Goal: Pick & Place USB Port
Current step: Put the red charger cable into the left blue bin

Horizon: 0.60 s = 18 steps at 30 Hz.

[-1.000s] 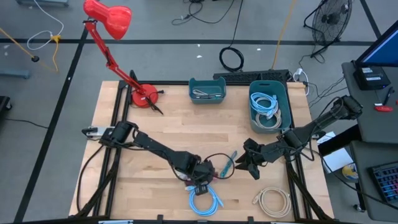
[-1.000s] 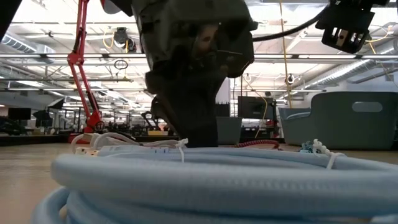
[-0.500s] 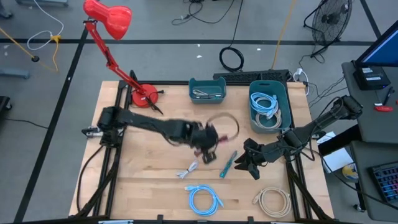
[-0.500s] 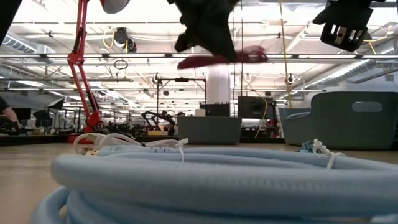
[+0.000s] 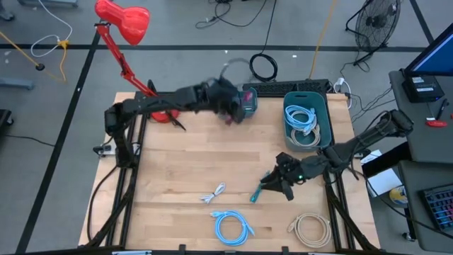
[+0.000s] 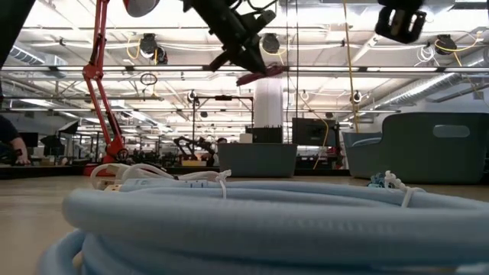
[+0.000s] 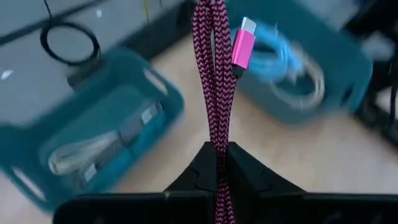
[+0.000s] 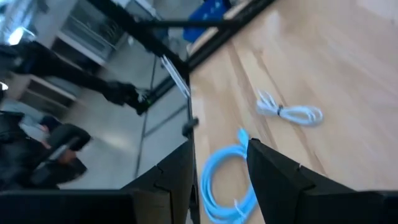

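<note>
Left gripper [image 7: 219,163] clamps a pink braided USB cable [image 7: 213,81] above the small teal bin [image 5: 236,103] at the tabletop's far edge; right gripper [image 5: 272,185] hovers open near the right edge.

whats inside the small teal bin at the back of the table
The small teal bin holds a bundled whitish cable, clearest in the left wrist view. From above, the left gripper and its pink braided cable cover part of the bin, but the wrist view also shows a grey braided cable inside.
</note>
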Available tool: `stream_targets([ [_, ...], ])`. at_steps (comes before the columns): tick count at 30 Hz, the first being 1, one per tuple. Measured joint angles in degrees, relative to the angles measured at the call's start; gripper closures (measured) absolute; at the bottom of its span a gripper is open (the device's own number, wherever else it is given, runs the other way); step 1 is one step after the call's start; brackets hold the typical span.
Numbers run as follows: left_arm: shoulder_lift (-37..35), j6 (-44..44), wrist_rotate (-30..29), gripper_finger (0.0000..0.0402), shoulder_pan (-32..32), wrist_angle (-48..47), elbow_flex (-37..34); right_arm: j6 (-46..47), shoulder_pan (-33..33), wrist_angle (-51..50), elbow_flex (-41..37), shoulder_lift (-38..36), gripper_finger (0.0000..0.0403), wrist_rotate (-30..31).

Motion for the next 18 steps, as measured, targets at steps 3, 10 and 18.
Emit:
stream_targets([
  [3, 0.0, 0.3, 1.7, 0.0388, 4.6, 4.7, 0.0, -0.2, -1.9, 2.2, 0.0, 0.0, 0.0264, 0.0],
  [10, 0.1, -0.1, 5.5, 0.0388, 13.6, 13.2, 0.0, -1.4, -8.0, 8.2, 0.0, 0.0, 0.0264, 0.0],
  [18, 0.1, 10.7, 13.6, 0.0388, 22.6, 14.1, 0.0, -4.0, -14.1, 14.8, 0.0, 0.0, 0.0264, 0.1],
])
